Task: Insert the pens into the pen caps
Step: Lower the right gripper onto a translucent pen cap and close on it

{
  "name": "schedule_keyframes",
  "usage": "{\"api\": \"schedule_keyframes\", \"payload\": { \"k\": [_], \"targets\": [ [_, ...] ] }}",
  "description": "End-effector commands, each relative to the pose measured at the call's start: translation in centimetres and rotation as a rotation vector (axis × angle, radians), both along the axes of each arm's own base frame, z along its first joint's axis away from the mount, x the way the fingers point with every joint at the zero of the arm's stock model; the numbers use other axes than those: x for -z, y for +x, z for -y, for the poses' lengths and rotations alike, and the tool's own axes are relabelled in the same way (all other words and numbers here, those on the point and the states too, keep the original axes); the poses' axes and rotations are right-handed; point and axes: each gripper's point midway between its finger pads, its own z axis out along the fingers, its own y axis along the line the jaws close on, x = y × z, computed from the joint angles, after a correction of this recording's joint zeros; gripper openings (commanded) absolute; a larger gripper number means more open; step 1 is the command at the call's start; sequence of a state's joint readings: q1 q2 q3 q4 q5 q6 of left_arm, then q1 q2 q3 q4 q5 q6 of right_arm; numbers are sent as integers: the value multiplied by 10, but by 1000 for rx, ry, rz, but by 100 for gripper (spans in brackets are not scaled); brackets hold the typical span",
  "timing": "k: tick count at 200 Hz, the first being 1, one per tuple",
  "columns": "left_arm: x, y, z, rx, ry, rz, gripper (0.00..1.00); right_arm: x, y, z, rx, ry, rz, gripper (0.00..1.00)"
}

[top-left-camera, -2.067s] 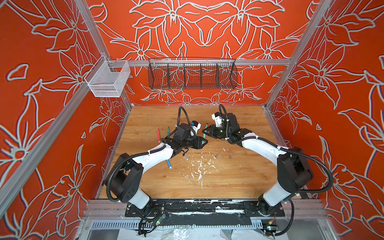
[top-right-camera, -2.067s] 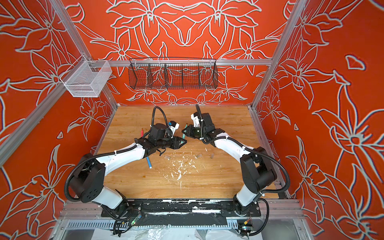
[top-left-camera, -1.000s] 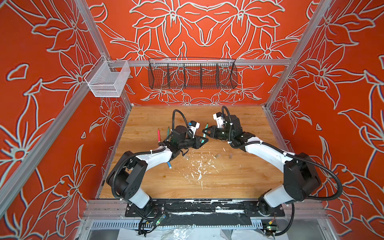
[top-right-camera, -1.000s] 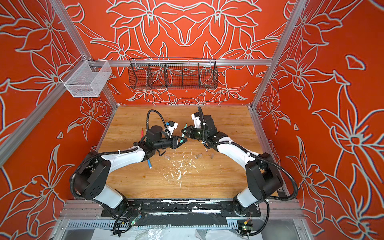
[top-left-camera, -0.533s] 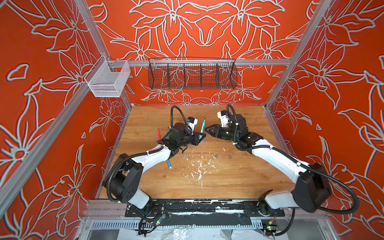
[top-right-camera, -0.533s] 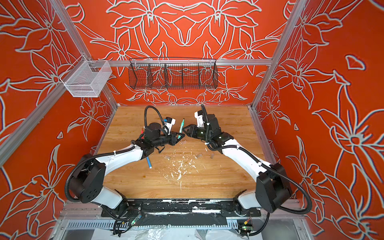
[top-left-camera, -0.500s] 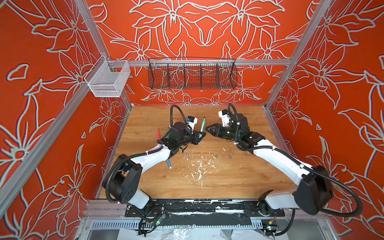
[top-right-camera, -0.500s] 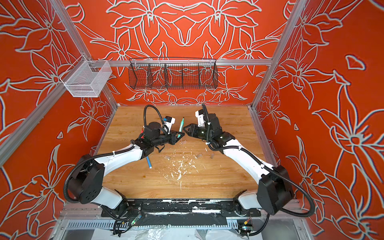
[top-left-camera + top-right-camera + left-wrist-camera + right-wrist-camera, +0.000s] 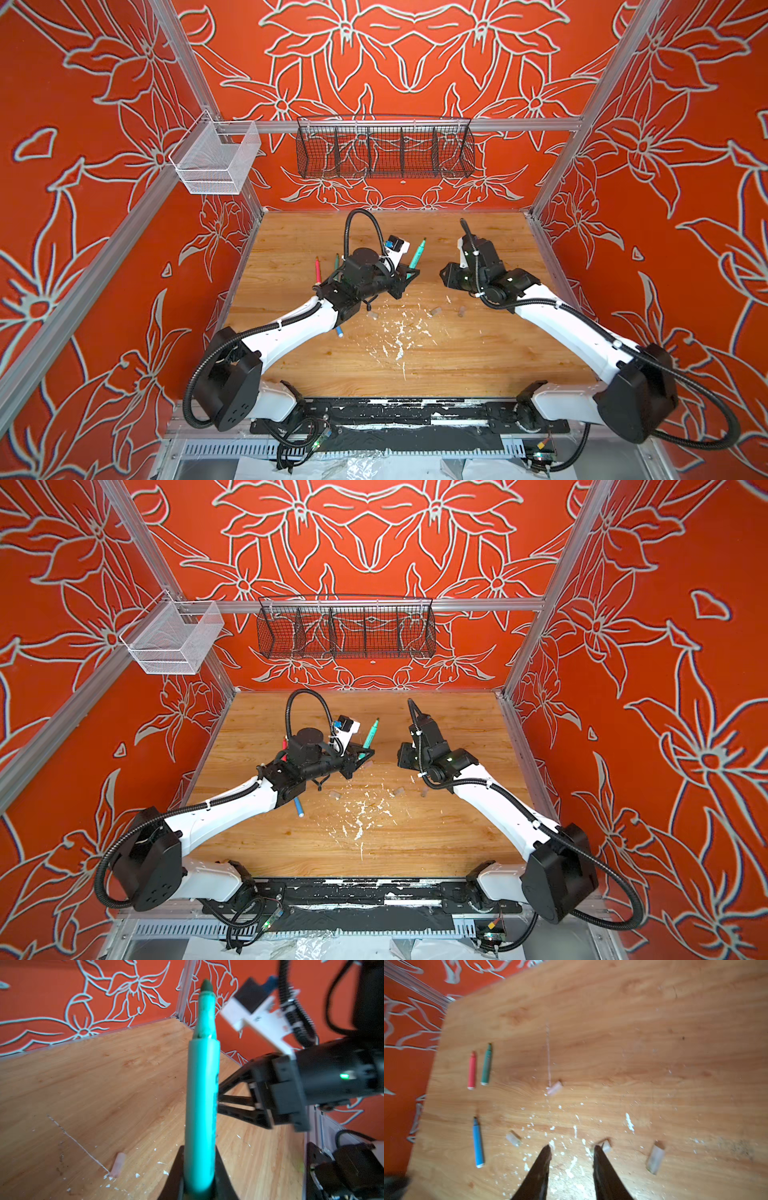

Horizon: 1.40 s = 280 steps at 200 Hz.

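The left gripper point(image 9: 199, 1162) is clamping the lower barrel of a teal pen point(image 9: 201, 1093), its claw pressed together on both sides of it. The pen is pointing its bare dark tip up and away, uncapped. In both top views this gripper point(image 9: 406, 277) is hovering just beyond the patch of white paint flecks point(image 9: 398, 332) on the wooden table point(image 9: 478, 365), on the back-wall side and a little to the left.

The right gripper point(image 9: 571, 1152) is hanging beyond the flecks too, off to their right, well apart from the teal pen point(image 9: 370, 732). Its claw is standing apart with nothing between the fingers (the right wrist view is blurred, but the gap is plain).

A red pen point(image 9: 472, 1070) and a dark green pen point(image 9: 486, 1065) are lying side by side to the left of the flecks and farther back. A blue pen point(image 9: 478, 1142) is lying left of the flecks, nearer them, its upper part sitting under the left arm point(image 9: 291, 332) in a top view.

Four pen caps point(image 9: 554, 1088) are lying loose around the fringe of the flecks, none of them sitting on a pen.
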<state>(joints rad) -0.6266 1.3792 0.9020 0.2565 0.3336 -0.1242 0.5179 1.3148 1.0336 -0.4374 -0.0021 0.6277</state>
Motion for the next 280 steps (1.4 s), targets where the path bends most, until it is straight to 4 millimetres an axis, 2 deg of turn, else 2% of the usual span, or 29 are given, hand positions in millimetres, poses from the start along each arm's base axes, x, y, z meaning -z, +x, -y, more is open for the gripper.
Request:
{"api": "schedule_keyframes", "payload": {
  "k": [1, 29, 48, 79, 122, 177, 218, 242, 280],
  "targets": [
    [-11, -20, 2, 41, 47, 88, 0, 31, -18, 35, 69, -166, -89, 37],
    [-19, -38, 13, 52, 115, 166, 0, 66, -38, 60, 111, -257, -186, 36],
    [-23, -38, 13, 13, 127, 190, 0, 85, -43, 68, 132, -269, -249, 30],
    [-17, -25, 2, -117, 104, 173, 0, 100, -33, 67, 138, -192, -324, 29],
    [-17, -20, 3, -144, 114, 163, 0, 121, -20, 79, 187, -192, -440, 29],
    [-15, -19, 6, -148, 105, 137, 0, 135, -17, 74, 200, -178, -504, 35],
    [-14, -18, 7, -147, 106, 125, 0, 141, -22, 79, 227, -196, -527, 34],
    [-15, -18, 7, -146, 105, 126, 0, 148, -23, 74, 217, -174, -544, 30],
    [-15, -18, 8, -143, 105, 122, 0, 153, -24, 72, 213, -169, -554, 30]
  ]
}}
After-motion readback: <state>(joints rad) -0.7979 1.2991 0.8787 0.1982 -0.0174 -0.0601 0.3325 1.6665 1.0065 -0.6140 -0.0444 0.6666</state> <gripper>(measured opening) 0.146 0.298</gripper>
